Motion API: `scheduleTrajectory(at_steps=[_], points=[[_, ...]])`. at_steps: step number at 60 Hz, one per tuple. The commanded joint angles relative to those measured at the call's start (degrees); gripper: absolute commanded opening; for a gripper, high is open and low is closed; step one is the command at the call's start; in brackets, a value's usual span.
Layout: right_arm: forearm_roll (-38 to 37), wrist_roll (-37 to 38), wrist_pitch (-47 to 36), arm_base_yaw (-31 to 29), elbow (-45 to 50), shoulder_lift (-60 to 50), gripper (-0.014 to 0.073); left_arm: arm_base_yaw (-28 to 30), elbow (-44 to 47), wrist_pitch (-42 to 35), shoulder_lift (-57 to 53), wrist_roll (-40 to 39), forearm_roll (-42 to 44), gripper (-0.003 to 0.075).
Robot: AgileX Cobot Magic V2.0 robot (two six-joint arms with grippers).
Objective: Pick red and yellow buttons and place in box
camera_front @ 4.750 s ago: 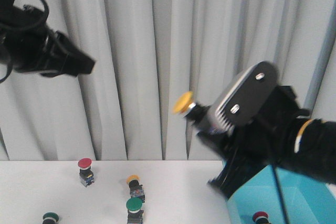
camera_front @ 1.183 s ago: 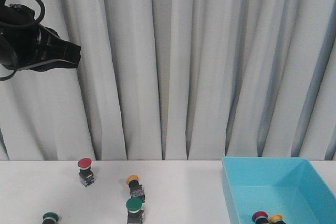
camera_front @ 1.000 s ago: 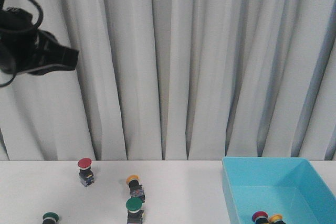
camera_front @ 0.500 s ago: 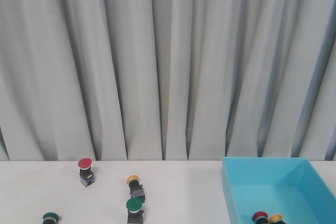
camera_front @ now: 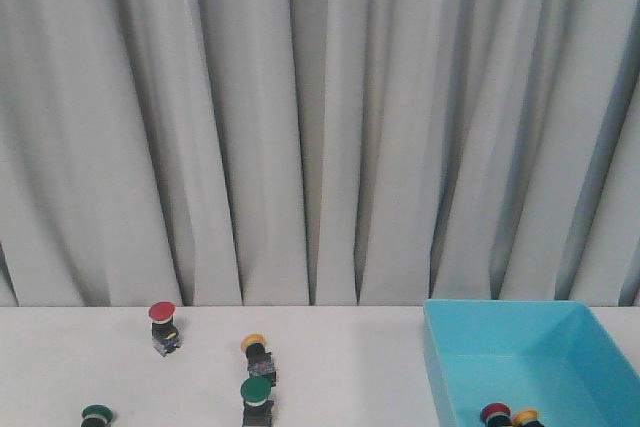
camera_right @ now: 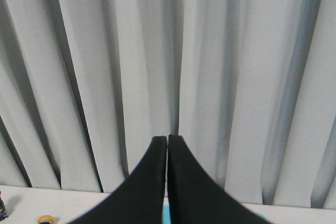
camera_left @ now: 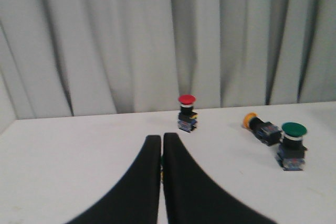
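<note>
In the front view a red button (camera_front: 161,325) stands at the back left of the white table. A yellow button (camera_front: 256,352) lies on its side to its right. The turquoise box (camera_front: 500,332) stands at the right and holds a red button (camera_front: 494,413) and a yellow button (camera_front: 525,415). Neither gripper shows in the front view. My left gripper (camera_left: 161,137) is shut and empty, low over the table. The red button (camera_left: 186,119) stands beyond it and the yellow button (camera_left: 257,126) lies to its right. My right gripper (camera_right: 167,138) is shut and empty, facing the curtain.
Two green buttons (camera_front: 255,399) (camera_front: 96,415) stand near the table's front; one also shows in the left wrist view (camera_left: 291,145). A grey curtain (camera_front: 320,127) hangs behind the table. A sliver of the box (camera_right: 167,216) shows under my right fingers.
The left arm has left the front view. Earlier my right gripper held a yellow button above the box; that button now lies in the box and the right arm is out of view.
</note>
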Motion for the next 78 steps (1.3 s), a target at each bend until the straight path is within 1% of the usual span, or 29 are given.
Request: scheduleTrajectory(at_steps=[1, 6, 17, 33, 41, 78], points=[[0.77, -0.43, -3.74, -0.13, -1.6, -0.55, -0.0009, 3.07, 0.59, -1.63, -2.75, -0.53, 0.46, -0.0005], [0.77, -0.43, -3.74, -0.13, -1.6, -0.55, -0.0009, 4.57, 0.64, -0.09, -4.64, -0.53, 0.46, -0.0005], [0.76, -0.43, -3.52, -0.13, -1.6, -0.55, -0.0009, 4.35, 0.64, 1.26, -4.54, -0.53, 0.59, -0.0005], [0.76, -0.43, -3.52, -0.13, -1.6, -0.55, -0.0009, 2.64, 0.64, 0.92, -4.54, -0.64, -0.21, -0.0005], [0.76, -0.43, -3.52, -0.13, -1.6, -0.55, -0.0009, 2.64, 0.64, 0.34, -4.54, -0.64, -1.52, -0.0005], [0.76, -0.43, -3.52, -0.13, -1.6, -0.55, -0.0009, 2.91, 0.47, -0.13, -4.43, -1.26, -1.47, -0.0005]])
